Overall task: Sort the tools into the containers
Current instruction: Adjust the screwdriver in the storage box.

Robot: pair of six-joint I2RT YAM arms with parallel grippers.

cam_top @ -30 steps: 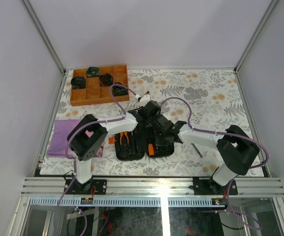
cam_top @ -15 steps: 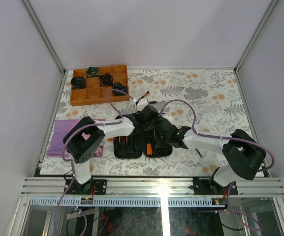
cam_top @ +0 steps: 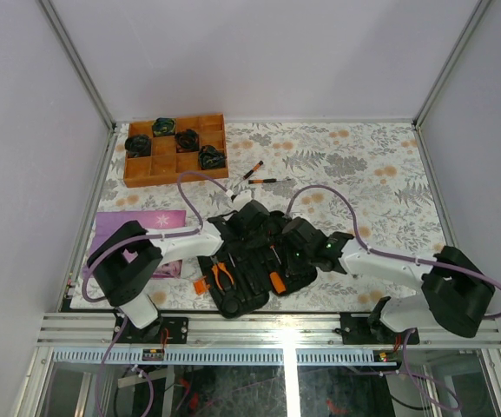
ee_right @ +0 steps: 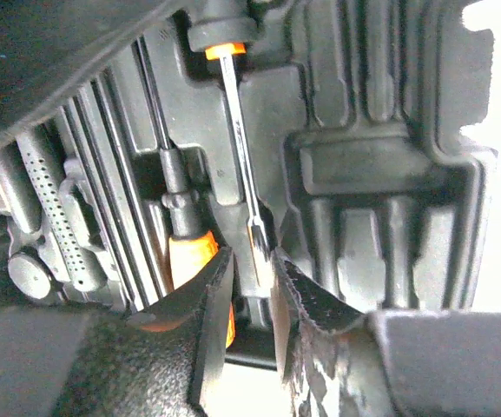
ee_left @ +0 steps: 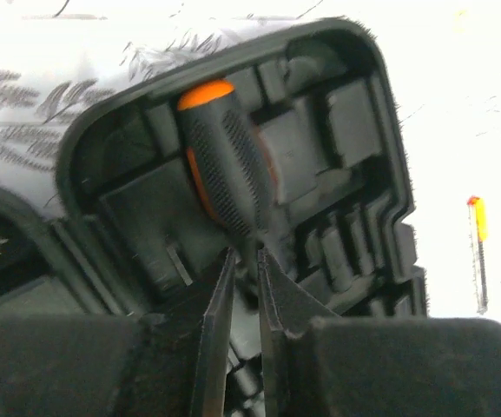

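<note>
The left arm (cam_top: 181,236) is reaching low from its base, forearm nearly flat, and the left pincer (ee_left: 246,261) is hanging over the far half of the open tool case (cam_top: 243,304). Its fingers are squeezing down to a thin slit on the narrow neck of a black-and-orange screwdriver (ee_left: 224,165), whose handle is lying against the moulded hollows there. The right arm (cam_top: 389,263) is folding sharply at the elbow and stretching across the case's right side. The right pincer (ee_right: 250,256) is standing slightly parted. The flat tip of a slim steel shaft (ee_right: 237,130) is lying between its fingers with a gap on one side, so it is gripping nothing.

Inside the case, orange-handled pliers (cam_top: 222,276) are sitting in the left part, and an orange-handled screwdriver (ee_right: 189,252) is lying in a slot beside the steel shaft. Beyond the case, two loose screwdrivers (cam_top: 252,169) are lying on the worktop (cam_top: 363,174). Farther beyond and to the left, a wooden tray (cam_top: 141,172) is holding dark round objects (cam_top: 187,139) in four compartments. A purple cloth (cam_top: 115,234) is lying just left of the case.

The case is sitting near the worktop's near edge, between the two arm bases. A broad stretch of flowered worktop is showing beyond the case and to its right.
</note>
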